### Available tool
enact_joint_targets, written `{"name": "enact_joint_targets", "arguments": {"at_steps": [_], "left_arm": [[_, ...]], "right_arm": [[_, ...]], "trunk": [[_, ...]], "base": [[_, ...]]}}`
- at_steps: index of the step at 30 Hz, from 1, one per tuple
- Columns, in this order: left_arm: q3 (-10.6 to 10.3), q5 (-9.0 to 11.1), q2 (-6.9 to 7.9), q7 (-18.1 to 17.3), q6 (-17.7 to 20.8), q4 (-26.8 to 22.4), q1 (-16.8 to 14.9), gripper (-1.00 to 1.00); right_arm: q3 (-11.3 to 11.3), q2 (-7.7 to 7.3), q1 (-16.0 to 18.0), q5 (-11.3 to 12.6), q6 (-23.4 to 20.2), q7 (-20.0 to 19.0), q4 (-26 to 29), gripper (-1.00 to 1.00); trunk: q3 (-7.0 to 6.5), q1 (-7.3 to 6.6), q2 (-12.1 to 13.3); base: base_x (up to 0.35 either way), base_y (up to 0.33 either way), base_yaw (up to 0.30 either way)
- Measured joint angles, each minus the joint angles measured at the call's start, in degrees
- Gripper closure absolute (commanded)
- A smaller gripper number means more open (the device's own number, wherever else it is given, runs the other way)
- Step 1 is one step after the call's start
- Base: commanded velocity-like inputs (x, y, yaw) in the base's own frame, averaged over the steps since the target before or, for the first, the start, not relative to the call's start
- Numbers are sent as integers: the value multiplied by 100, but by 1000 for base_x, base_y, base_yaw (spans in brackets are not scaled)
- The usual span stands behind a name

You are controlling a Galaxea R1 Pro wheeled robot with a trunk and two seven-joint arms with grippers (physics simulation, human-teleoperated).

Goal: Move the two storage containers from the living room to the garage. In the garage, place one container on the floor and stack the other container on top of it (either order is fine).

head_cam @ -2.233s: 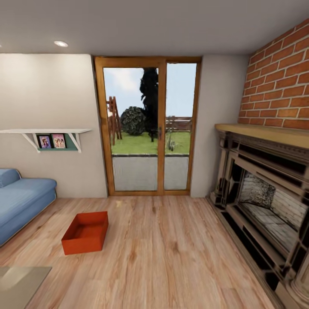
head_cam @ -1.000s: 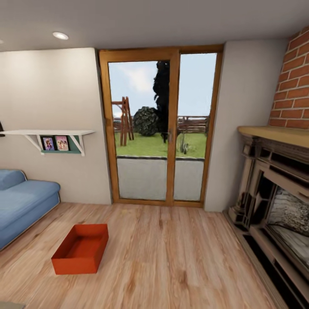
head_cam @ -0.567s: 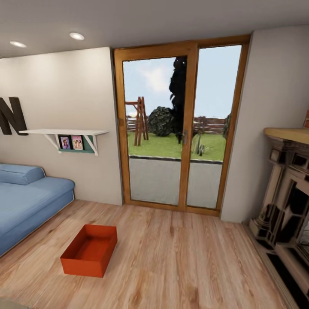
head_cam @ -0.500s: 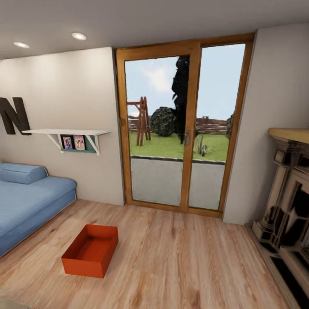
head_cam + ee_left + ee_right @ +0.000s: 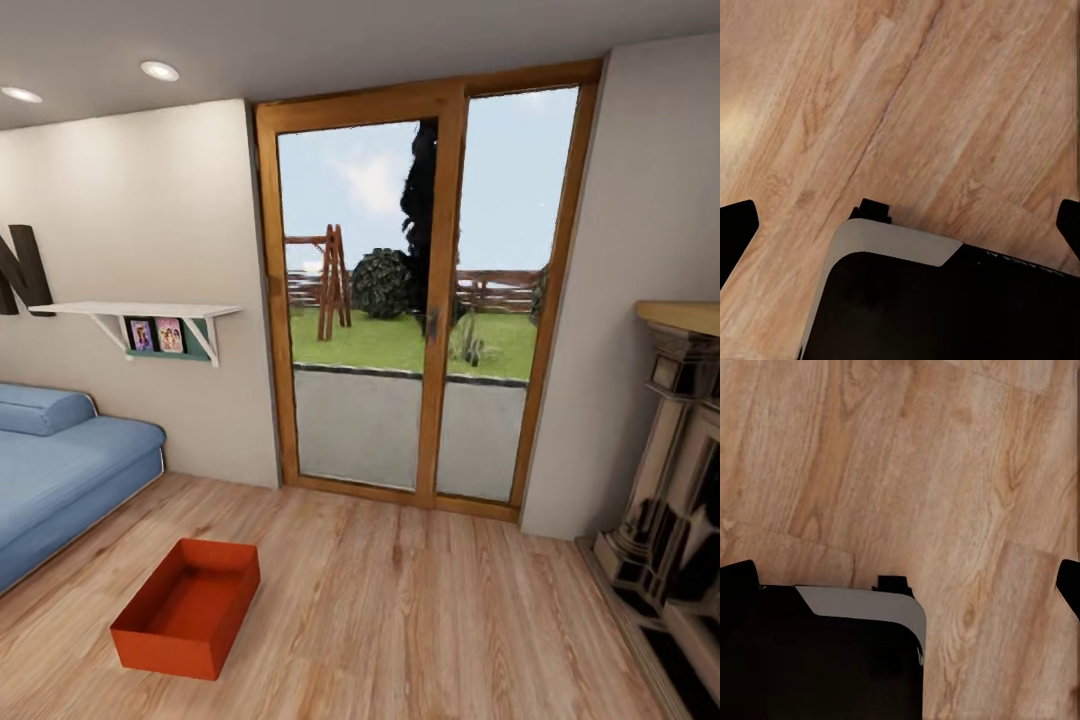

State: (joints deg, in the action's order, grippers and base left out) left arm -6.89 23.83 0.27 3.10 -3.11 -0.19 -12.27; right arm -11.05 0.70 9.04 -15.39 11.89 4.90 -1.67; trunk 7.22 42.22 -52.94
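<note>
Living room floor (image 5: 420, 600) holds one red box (image 5: 186, 620); approach step, next reach down. Both hands open, empty.

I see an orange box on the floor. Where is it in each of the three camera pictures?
Head view: the orange box sits low on the left, on the wood floor, near the blue sofa.
Left wrist view: not in it; wood floor and the robot's dark base.
Right wrist view: not in it.
Shared landmark: the wood floor.
</note>
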Motion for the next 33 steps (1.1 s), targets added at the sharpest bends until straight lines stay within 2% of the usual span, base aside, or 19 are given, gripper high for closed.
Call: {"name": "enact_joint_targets", "arguments": {"at_steps": [11, 33], "left_arm": [[0, 0, 0, 0, 0, -1, 1, -100], [0, 0, 1, 0, 0, -1, 1, -100]], "right_arm": [[0, 25, 2, 0, -6, 77, 0, -100], [-1, 9, -1, 0, 1, 83, 0, -100]], "trunk": [[0, 0, 0], [0, 0, 0]], "base": [[309, -107, 44], [309, -111, 256]]}}
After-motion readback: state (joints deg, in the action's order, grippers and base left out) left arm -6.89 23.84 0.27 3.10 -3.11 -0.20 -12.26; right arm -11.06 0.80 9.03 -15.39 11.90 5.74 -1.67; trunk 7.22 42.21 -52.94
